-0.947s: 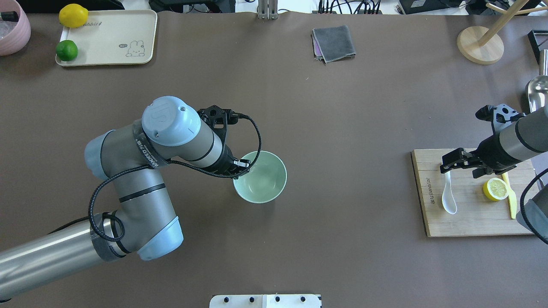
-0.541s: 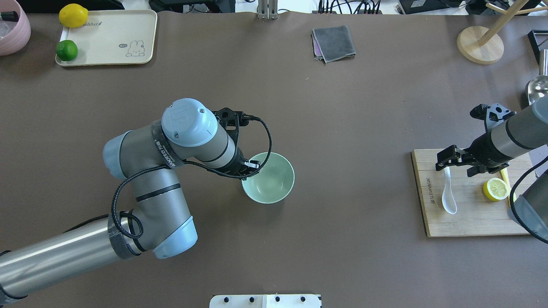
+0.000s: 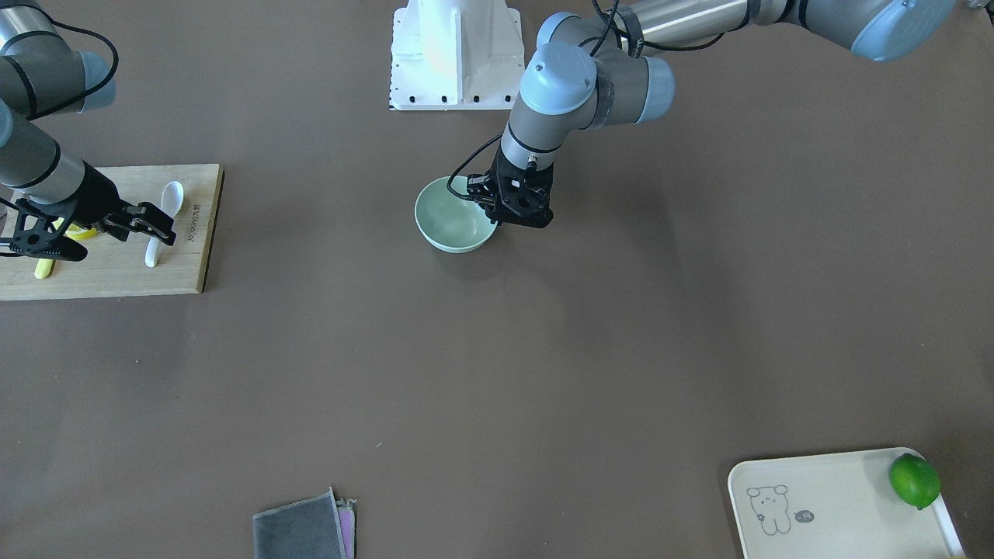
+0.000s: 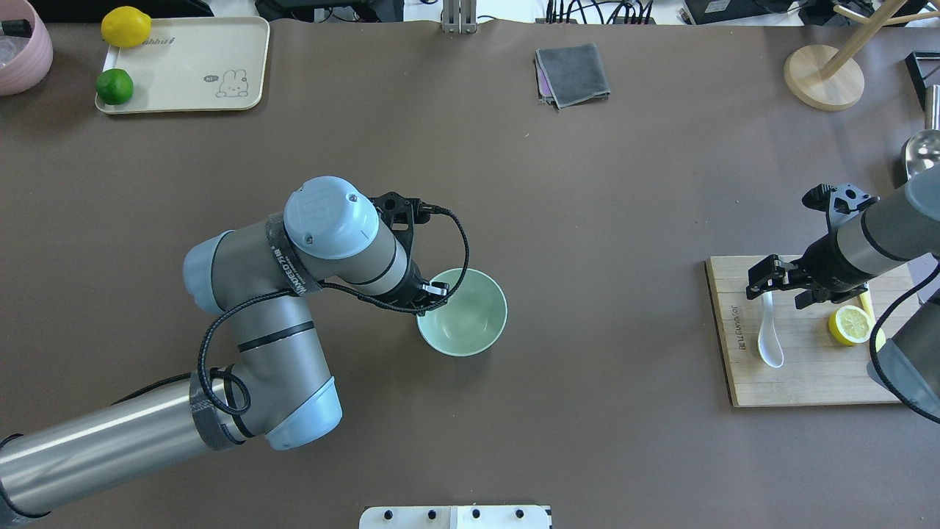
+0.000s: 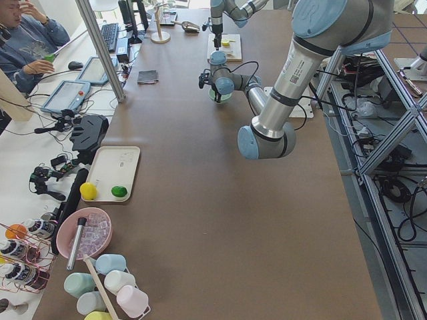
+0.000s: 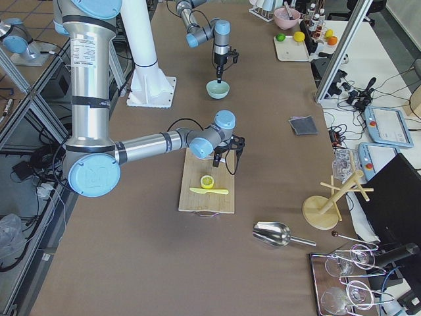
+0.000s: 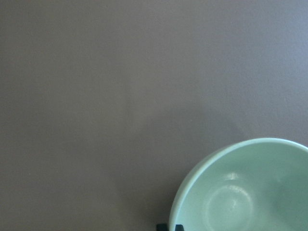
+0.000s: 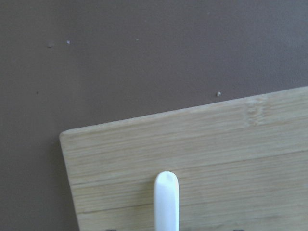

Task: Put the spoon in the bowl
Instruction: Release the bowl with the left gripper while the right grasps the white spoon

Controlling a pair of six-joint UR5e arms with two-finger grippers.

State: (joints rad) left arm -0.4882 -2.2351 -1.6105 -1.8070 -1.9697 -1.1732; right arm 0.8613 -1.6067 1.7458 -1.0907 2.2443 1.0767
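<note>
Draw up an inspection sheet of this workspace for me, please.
Surface: brown table, a few small specks.
Job's things: spoon lies on the cutting board; bowl mid-table, empty.
Clutter: lemon half, knife, cloth, tray with lemon and lime, wooden stand.
End effectors: left end effector grips the bowl's rim; right end effector open, straddling the spoon's handle.
Cables: black cable loops beside the left wrist.
Surroundings: operator seated nearby.
</note>
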